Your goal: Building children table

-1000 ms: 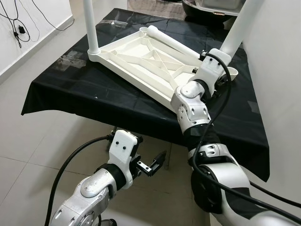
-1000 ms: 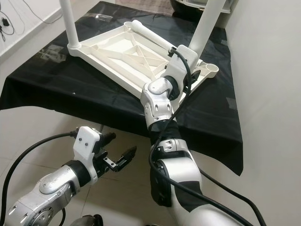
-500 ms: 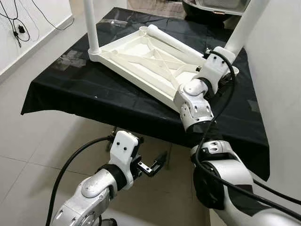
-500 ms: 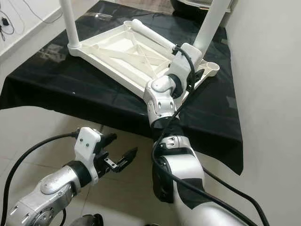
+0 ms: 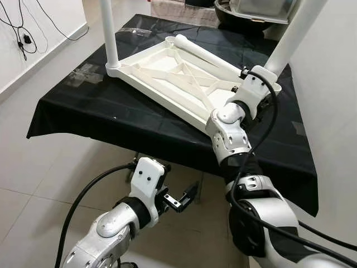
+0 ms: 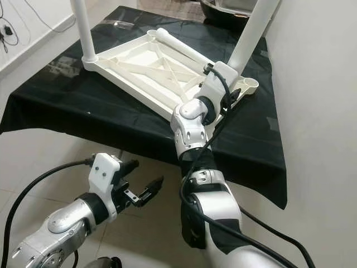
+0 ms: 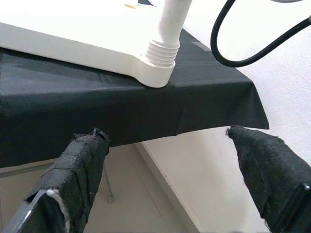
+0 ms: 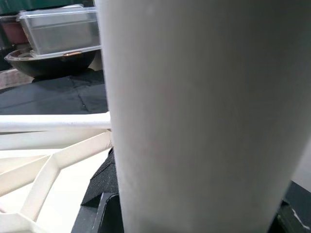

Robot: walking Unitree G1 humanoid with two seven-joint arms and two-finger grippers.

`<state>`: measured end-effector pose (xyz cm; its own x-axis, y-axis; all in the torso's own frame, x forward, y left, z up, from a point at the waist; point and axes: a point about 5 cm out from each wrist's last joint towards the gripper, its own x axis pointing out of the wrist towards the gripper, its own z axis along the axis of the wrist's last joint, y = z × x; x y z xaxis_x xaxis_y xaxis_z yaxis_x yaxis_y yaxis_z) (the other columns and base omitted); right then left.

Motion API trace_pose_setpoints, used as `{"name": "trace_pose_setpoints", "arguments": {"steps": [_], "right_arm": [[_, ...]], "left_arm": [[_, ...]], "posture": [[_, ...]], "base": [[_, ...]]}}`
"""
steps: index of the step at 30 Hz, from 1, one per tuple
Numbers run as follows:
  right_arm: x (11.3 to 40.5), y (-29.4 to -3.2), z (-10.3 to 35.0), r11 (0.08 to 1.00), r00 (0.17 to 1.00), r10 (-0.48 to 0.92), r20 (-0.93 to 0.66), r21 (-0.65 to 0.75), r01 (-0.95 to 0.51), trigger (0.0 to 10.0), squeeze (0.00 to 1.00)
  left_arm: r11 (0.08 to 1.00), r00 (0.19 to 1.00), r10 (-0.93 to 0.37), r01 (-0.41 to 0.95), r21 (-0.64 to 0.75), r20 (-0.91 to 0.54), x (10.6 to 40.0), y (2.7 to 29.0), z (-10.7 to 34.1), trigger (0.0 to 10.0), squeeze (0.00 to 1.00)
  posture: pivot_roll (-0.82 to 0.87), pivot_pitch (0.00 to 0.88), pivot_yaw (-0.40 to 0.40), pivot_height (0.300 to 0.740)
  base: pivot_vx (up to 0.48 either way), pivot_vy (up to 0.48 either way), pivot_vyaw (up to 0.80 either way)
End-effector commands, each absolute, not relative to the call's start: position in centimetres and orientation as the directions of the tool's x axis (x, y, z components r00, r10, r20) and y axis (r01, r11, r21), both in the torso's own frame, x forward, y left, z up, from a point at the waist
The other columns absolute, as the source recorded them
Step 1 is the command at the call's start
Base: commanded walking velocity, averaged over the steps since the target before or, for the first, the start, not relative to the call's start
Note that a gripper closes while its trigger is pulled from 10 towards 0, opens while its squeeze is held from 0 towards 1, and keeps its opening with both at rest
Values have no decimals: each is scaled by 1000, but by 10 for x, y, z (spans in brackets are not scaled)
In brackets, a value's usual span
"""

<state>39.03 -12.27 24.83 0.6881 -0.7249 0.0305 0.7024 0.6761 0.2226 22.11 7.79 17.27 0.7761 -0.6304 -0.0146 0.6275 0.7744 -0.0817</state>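
A white children's table top [image 5: 167, 78] lies upside down on the black-covered table [image 5: 111, 117]. One white leg [image 5: 109, 33] stands screwed into its far left corner. Another leg [image 5: 293, 33] rises from the right corner. A third, loose leg [image 5: 206, 51] lies along the top's back edge. My right gripper [image 6: 233, 96] is at the base of the right leg, and its black fingers [image 8: 97, 211] sit on either side of it, shut on the leg. My left gripper [image 5: 187, 196] hangs open below the table's front edge, holding nothing.
A clear plastic box on a dark bowl [image 5: 262, 8] stands at the back of the table. A white wall [image 5: 334, 84] runs close along the right. Cables [image 5: 22, 33] hang on the left wall. Tiled floor [image 5: 33, 184] lies in front.
The view has shifted slightly. My right forearm has shifted slightly at the right leg's base. The left arm has hardly moved.
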Motion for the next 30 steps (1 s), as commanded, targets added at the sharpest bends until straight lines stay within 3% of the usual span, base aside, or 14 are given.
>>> {"name": "trace_pose_setpoints", "arguments": {"steps": [1,13,30], "right_arm": [[388,-124,207,670,681,-724,-110,124,732,10000,0],[397,-114,230,750,762,-647,-30,152,643,10000,0],[398,-119,246,730,741,-671,12,188,657,10000,0]], "left_arm": [[766,767,-641,637,-90,-26,216,78,172,10000,0],[763,764,-644,639,-96,-30,213,75,171,10000,0],[765,766,-642,637,-96,-29,215,76,171,10000,0]], "posture": [[158,154,-87,740],[155,161,-92,740],[151,159,-91,740]], "base": [[0,0,0],[0,0,0],[0,0,0]]}}
